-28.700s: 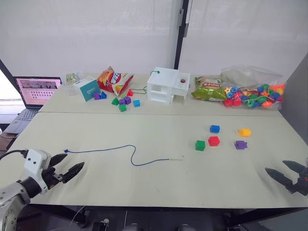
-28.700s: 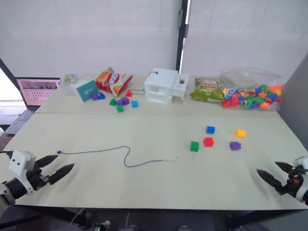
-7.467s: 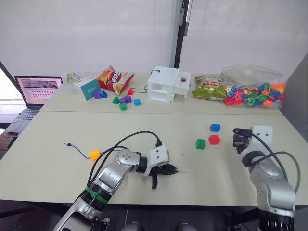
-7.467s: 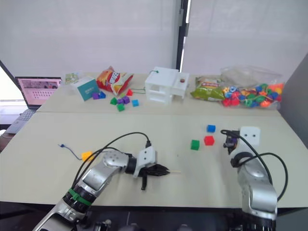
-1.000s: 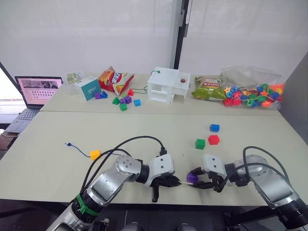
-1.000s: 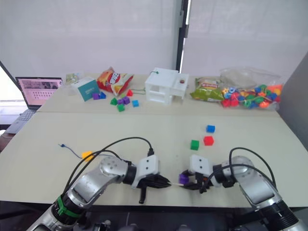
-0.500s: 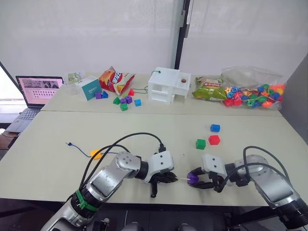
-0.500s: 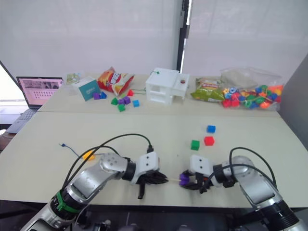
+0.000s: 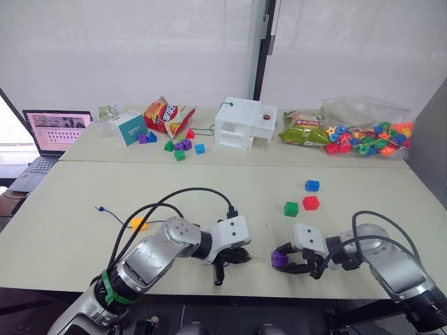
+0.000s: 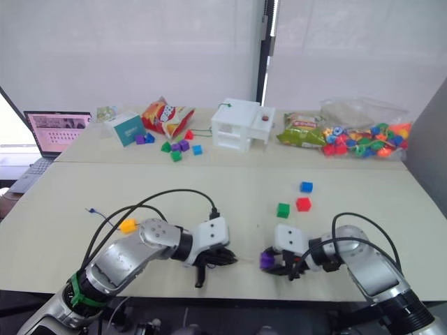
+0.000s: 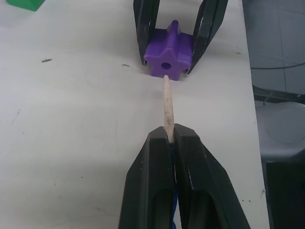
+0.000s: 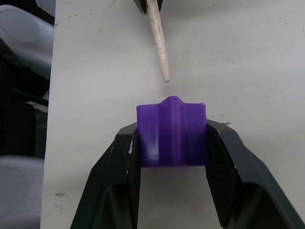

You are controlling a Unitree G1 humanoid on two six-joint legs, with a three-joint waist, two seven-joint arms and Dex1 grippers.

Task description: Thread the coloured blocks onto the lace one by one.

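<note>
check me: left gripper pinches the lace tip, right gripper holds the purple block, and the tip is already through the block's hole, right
Not quite. The tip has not entered the hole: the right wrist view shows a gap between it and the purple block. The left gripper does pinch the lace, and the right gripper does hold the block.

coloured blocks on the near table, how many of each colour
yellow-orange block: 1
purple block: 1
red block: 1
blue block: 1
green block: 1
total: 5
</note>
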